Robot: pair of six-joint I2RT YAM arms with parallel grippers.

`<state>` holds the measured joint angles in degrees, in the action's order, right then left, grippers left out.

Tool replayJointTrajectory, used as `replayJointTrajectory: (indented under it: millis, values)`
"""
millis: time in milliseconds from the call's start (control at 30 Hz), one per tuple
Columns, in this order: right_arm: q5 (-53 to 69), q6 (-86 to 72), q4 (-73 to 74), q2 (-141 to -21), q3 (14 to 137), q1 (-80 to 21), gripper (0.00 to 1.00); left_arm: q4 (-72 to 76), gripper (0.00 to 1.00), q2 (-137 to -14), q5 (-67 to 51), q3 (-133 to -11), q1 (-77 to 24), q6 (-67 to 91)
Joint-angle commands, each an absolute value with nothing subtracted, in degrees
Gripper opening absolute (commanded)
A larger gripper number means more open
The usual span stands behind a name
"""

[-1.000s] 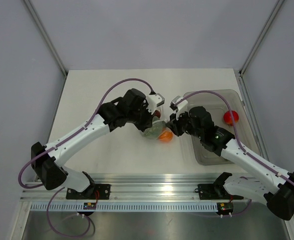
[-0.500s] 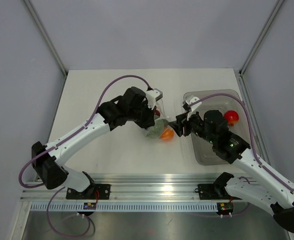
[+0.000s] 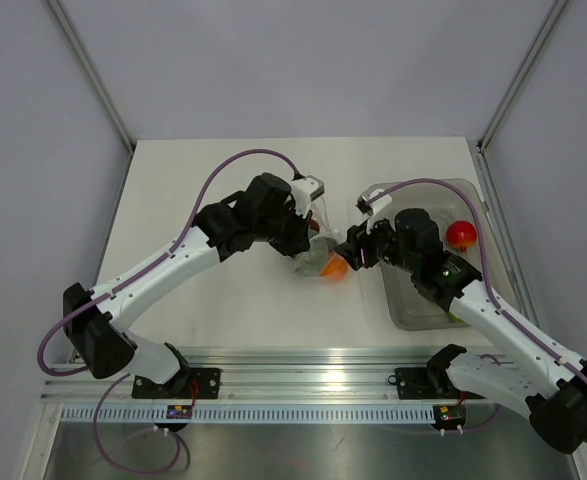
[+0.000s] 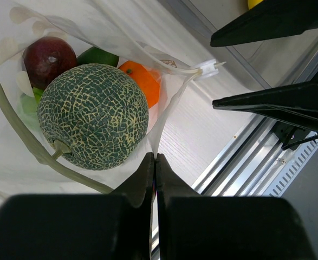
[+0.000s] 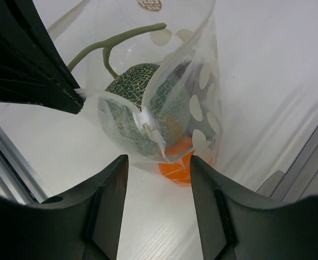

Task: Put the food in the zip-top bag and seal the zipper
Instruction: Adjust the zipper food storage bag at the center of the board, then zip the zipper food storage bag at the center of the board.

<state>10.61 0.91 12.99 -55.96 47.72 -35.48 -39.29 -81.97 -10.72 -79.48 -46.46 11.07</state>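
Note:
The zip-top bag point(image 3: 311, 252) lies mid-table, clear with white dots. It holds the netted melon point(image 4: 93, 116), the dark red plum point(image 4: 49, 57), an orange point(image 4: 142, 81) and a green round point(image 4: 96, 54). My left gripper point(image 4: 155, 158) is shut on the bag's rim strip, the zipper point(image 4: 172, 105), which runs up to a white end tab point(image 4: 210, 67). My right gripper point(image 5: 157, 162) is open, just short of the bag point(image 5: 202, 81). The tab point(image 5: 147, 122) and the orange point(image 5: 175, 165) are just ahead of its fingers. In the top view, the left gripper point(image 3: 308, 235) is at the bag's left side and the right gripper point(image 3: 349, 255) at its right.
The grey translucent tub point(image 3: 423, 300) stands on the right under my right arm, with a red fruit point(image 3: 460, 235) in its far corner. The aluminium rail point(image 3: 313, 355) runs along the near table edge.
My right gripper pulled back to the right from the bag, then came left again to the bag's right end. The left gripper has held the bag rim and hardly moved.

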Motion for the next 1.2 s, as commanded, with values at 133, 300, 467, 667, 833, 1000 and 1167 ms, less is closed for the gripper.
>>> replayJointTrajectory:
  millis: [133, 300, 467, 667, 833, 1000, 1167]
  values:
    - [18.6, -2.1, 6.7, -58.7, 48.1, -33.2, 0.52, -36.6, 0.00, -80.9, -10.8, -80.9, -46.4, 11.5]
    - [20.4, -3.3, 4.7, -61.3, 48.8, -33.3, 0.45, -36.2, 0.00, -81.2, -11.9, -80.9, -46.4, 11.5]
    - [17.1, -4.0, 2.1, -59.2, 47.0, -33.2, 0.18, -36.5, 0.00, -81.5, -13.7, -81.4, -46.4, 10.5]
    - [15.6, -1.1, -1.9, -55.8, 44.0, -33.1, 0.00, -41.8, 0.98, -82.4, -15.3, -86.0, -46.2, 7.9]
    - [19.1, 2.5, -3.3, -54.9, 42.5, -33.0, 0.00, -40.1, 0.92, -79.2, -16.3, -87.9, -46.0, 0.9]
    - [23.0, 6.1, -5.2, -55.2, 41.0, -32.6, 0.00, -33.0, 0.75, -78.7, -28.4, -88.0, -46.0, -12.2]
    - [24.4, 6.6, -6.2, -54.6, 40.4, -32.3, 0.00, -28.8, 0.68, -79.6, -34.2, -84.5, -46.0, -23.0]
